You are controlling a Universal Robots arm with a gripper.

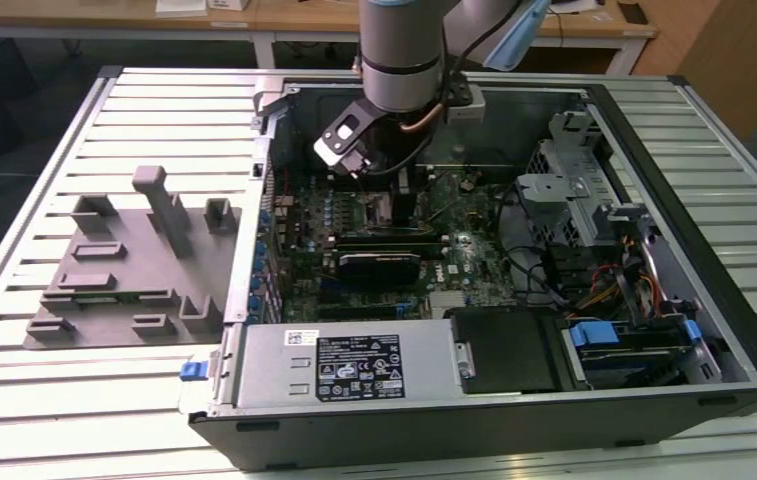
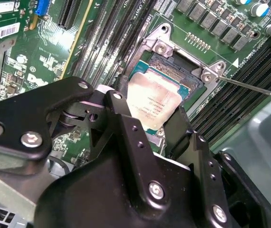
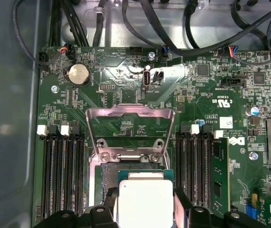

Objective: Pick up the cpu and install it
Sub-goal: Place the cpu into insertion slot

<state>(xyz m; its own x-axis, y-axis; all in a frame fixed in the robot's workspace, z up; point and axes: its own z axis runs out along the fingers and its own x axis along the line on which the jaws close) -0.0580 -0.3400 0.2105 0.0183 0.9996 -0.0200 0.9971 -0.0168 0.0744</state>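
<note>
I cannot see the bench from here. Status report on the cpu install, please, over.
Gripper shut on cpu; cpu over socket, covering part of it; bracket raised, out of the way.

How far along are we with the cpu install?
Done: the cpu is picked up, clamped in the end effector. In hand: it hangs tilted over the open socket, not lying flat in it. Left: it is not yet seated, and the load bracket stands raised.
</note>
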